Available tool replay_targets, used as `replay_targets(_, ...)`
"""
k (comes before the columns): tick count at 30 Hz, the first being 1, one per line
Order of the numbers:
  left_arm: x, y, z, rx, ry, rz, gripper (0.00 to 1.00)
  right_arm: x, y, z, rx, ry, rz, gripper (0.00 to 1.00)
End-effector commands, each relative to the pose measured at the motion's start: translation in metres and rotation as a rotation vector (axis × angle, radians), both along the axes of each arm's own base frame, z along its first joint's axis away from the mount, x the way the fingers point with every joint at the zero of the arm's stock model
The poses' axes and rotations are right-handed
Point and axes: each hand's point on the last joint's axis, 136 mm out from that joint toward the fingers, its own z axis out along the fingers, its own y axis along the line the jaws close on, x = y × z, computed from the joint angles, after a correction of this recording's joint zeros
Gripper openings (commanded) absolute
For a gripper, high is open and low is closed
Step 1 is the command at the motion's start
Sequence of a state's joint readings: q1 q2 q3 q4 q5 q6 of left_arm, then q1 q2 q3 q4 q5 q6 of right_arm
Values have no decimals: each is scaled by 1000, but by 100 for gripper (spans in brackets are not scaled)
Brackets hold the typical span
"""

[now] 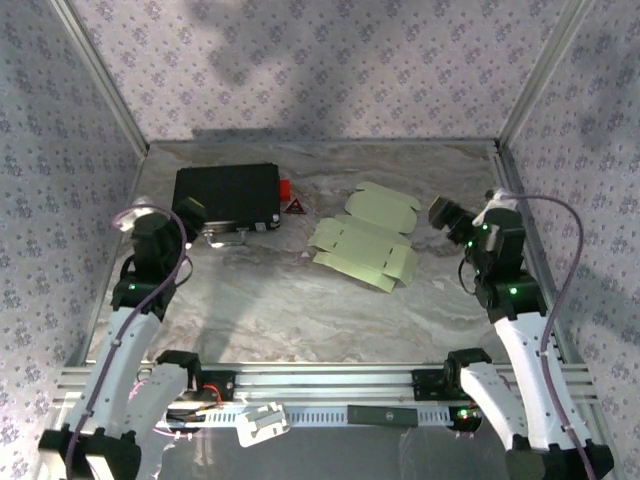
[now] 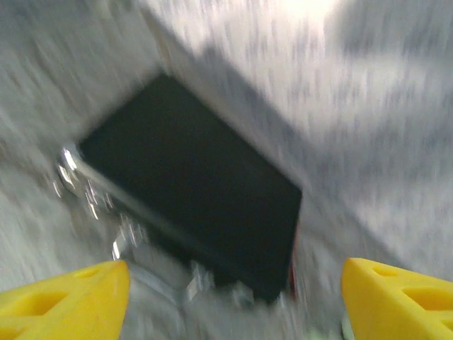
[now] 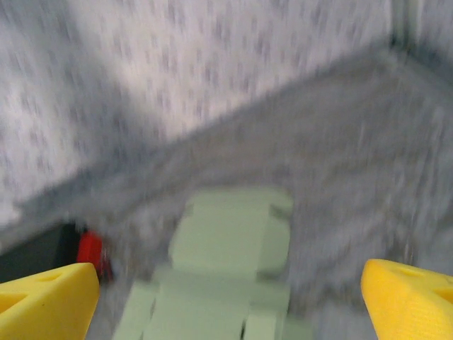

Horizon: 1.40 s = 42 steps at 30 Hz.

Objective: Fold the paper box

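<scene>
Lying flat ahead of the parted, empty jaws of the right gripper [image 3: 230,304] is the pale yellow-green die-cut cardboard paper box [image 1: 365,238]; the left gripper [image 2: 233,297], jaws likewise parted, is well left of it.

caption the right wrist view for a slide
Open right hand faces the flat unfolded paper box on the marbled table.

Pale green paper box [image 1: 365,240], black case [image 1: 226,195]

Bright overhead view, soft shadows on back wall [image 1: 330,60], wrist views blurred, paper box [image 3: 230,241] seemingly smeared
</scene>
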State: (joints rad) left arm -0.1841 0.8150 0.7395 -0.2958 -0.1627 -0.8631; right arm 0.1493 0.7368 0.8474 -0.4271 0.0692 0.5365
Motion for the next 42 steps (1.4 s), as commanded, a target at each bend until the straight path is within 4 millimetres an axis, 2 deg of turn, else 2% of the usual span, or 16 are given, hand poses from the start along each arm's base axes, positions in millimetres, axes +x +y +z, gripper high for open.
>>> replay_targets(1,-39,-81,-52,-108,280,-287,78,-56,25,-68,154,278,13,88)
replay_targets(5,-66,-166,-90,-244,313,-463,76,-76,63,-106,324,319,74,81)
replay_targets(7,-73,-200,-105,-325,305,-481,71,-77,75,-116,340,299,87,80)
replay_targets(11,-68,-253,-110,-358,299,-509,68,-79,98,-123,372,268,127,79)
replay_targets(15,-57,-290,-133,-424,328,-488,61,-82,112,-126,430,255,152,78)
replay_targets(19,-44,-307,-157,-439,330,-448,57,-86,116,-124,441,247,167,77)
replay_targets(22,-34,-317,-164,-469,310,-430,56,-89,116,-121,441,238,179,77)
replay_targets(27,-21,-345,-174,-527,317,-437,55,-93,112,-127,449,238,171,76)
replay_targets(35,-7,-353,-188,-570,309,-399,46,-95,109,-127,461,236,167,76)
replay_targets(37,-5,-353,-190,-576,306,-393,40,-94,109,-127,461,234,164,76)
replay_targets(39,-3,-353,-190,-583,295,-391,30,-94,109,-128,461,230,163,76)
replay_targets(42,0,-356,-185,-604,271,-401,6,-94,109,-132,470,234,157,76)
